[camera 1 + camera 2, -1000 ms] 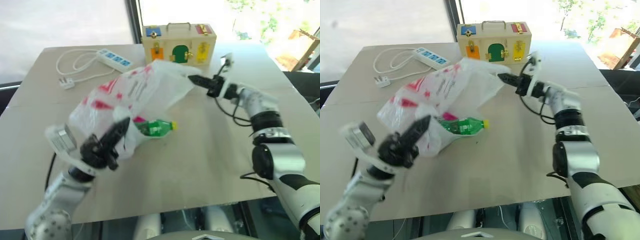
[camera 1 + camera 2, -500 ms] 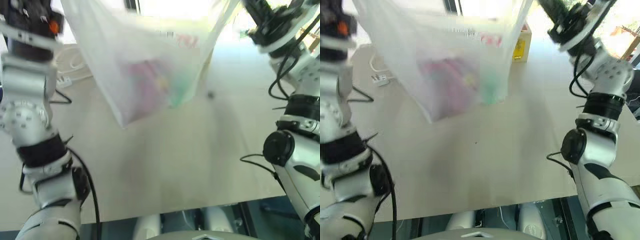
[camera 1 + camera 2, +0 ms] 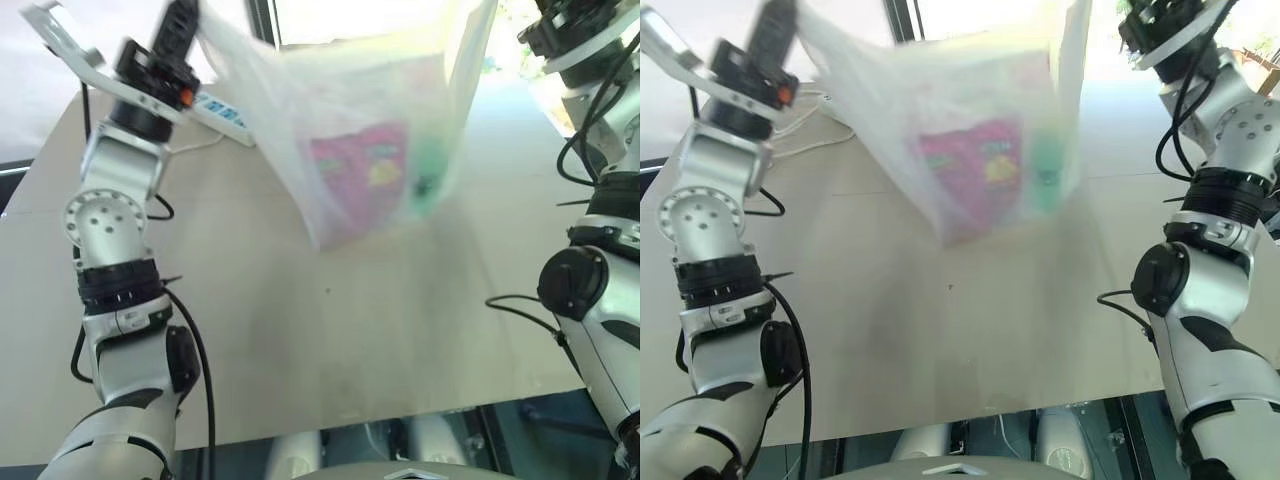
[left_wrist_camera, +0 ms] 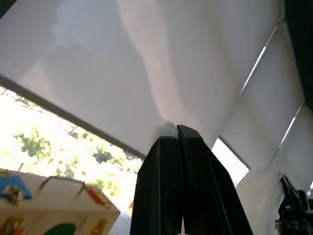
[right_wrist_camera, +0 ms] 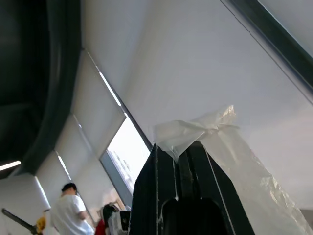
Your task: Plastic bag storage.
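The plastic bag [image 3: 370, 100], thin and translucent white, hangs above the table [image 3: 400, 340], stretched between my two raised arms. Through its film I see a pink packet [image 3: 365, 175] and a green bottle [image 3: 430, 175] resting at the bottom. My left gripper [image 3: 183, 14] is shut on the bag's upper left corner; in the left wrist view a sliver of white film shows at the closed gripper's [image 4: 177, 129] tips. My right gripper [image 5: 178, 147] is shut on a bunched handle of the bag [image 5: 195, 129], high at the right.
A white power strip [image 3: 225, 112] with its cable [image 3: 810, 110] lies on the table behind the left arm. A wooden box with coloured latches [image 4: 49, 210] shows in the left wrist view. A person in white [image 5: 66, 215] stands in the distance.
The bag, which lay on the table a second ago with the bottle at its mouth, now hangs in the air with bottle and packet inside. Both arms rose; the left moved forward.
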Controlling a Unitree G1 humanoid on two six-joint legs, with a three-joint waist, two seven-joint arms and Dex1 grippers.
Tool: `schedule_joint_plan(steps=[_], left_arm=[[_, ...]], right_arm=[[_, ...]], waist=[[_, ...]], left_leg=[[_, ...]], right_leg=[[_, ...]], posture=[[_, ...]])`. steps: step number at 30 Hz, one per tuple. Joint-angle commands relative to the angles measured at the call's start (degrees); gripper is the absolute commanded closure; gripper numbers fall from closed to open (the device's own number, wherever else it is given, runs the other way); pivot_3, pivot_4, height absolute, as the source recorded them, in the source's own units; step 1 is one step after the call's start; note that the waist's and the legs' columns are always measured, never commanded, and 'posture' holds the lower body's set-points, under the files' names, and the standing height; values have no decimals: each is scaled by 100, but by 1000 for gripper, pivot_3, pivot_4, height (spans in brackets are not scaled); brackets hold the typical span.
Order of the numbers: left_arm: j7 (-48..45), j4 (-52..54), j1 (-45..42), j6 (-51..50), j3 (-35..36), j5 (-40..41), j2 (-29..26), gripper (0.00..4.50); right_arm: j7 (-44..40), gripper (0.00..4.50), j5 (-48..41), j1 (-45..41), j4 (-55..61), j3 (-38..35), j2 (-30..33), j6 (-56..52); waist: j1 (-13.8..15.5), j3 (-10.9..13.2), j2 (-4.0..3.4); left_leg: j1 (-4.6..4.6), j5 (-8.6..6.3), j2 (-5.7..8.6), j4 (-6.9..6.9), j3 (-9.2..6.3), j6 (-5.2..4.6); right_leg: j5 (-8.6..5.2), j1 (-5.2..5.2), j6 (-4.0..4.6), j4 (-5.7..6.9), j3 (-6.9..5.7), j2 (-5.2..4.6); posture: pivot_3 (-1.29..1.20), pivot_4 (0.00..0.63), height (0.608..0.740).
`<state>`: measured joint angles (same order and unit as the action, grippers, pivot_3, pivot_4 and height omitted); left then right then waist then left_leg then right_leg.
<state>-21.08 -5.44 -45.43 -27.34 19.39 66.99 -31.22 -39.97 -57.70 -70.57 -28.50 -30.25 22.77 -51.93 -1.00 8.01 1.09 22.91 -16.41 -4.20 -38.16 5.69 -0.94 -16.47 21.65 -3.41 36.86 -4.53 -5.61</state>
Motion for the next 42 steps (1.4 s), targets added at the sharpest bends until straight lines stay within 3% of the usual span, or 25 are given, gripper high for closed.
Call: schedule_joint_plan(steps=[1, 6, 7, 9, 10, 14, 17, 21, 25, 29, 33, 42], left_arm=[[-69, 440, 156, 15, -1, -456, -53, 3570], [-194, 682, 571, 2, 252, -634, -105, 1627], [-184, 712, 631, -2, 319, -643, -121, 1072], [-185, 838, 805, -33, 470, -619, -167, 329], [-196, 958, 938, -99, 560, -532, -188, 55], [-400, 1813, 1930, -542, 771, -161, -302, 55], [-533, 2532, 3146, -837, 597, -513, -549, 55], [-425, 3353, 5172, -603, 250, -1566, -430, 55], [145, 3419, 6262, -146, -292, -2673, 238, 55], [108, 3533, 6684, 500, -670, -3425, 627, 55], [-30, 3764, 6889, 780, -756, -3470, 891, 55], [-492, 3954, 7310, 1162, -647, -3664, 781, 55]], right_arm=[[-208, 3543, 212, 148, 511, 380, 240, 12], [-890, 1483, 575, 613, 773, 950, 795, -60], [-1053, 908, 685, 709, 802, 1080, 952, -49], [-1432, 149, 898, 959, 952, 1350, 1316, 16], [-1612, 4, 989, 1083, 1016, 1443, 1497, 70], [-1952, 4, 1444, 1586, 931, 1631, 2049, 361], [-2052, 4, 2212, 2383, 954, 2040, 2324, 1042], [-1828, 4, 2560, 3902, 1280, 1842, 1836, 2222], [-1787, 4, 2616, 4889, 1439, 1407, 1321, 3276], [-2204, 4, 3113, 5456, 957, 1552, 1460, 4315], [-2431, 4, 3422, 5615, 329, 1591, 1602, 5082], [-2766, 4, 3468, 5653, -103, 1589, 1581, 5628]], waist=[[0, 0, 0], [24, 0, 0], [30, 0, 0], [36, 0, 1], [33, 1, 1], [22, 1, 1], [20, -3, 6], [40, -7, 21], [89, 7, -11], [185, 0, -14], [174, -4, -8], [140, -1, -15]], left_leg=[[0, 0, 0, 1, 1, 0], [1, 0, 0, -2, -2, 0], [1, 0, 1, -2, -3, 0], [3, 0, 1, -1, -5, 0], [3, 0, 1, -1, -5, 0], [2, 0, 1, 0, -5, 0], [-4, -1, -2, 3, -3, 0], [-8, -1, -1, 10, 5, 0], [-13, -1, -1, -11, 4, 1], [-39, 0, 0, -23, -2, 0], [-89, -5, 1, -19, -6, -6], [-101, -7, -4, -14, 5, -10]], right_leg=[[0, 0, 0, 0, 1, -1], [0, -1, 0, -2, -3, -2], [0, -2, 0, -3, -4, -2], [0, -6, 0, -4, -7, -4], [0, -6, 0, -4, -7, -5], [0, -6, 0, -1, -6, -8], [0, -9, 0, -3, -5, -7], [-1, -10, -1, -9, -4, -12], [0, -12, -2, -8, 1, -13], [12, -37, -9, -4, 8, -8], [12, -94, -6, -17, 20, -2], [12, -92, -5, -16, 50, 8]], posture=[[0, 150, 740], [0, 150, 740], [0, 150, 740], [0, 150, 740], [0, 150, 740], [0, 150, 740], [0, 150, 740], [0, 150, 740], [0, 150, 740], [0, 150, 740], [0, 150, 740], [0, 150, 740]])
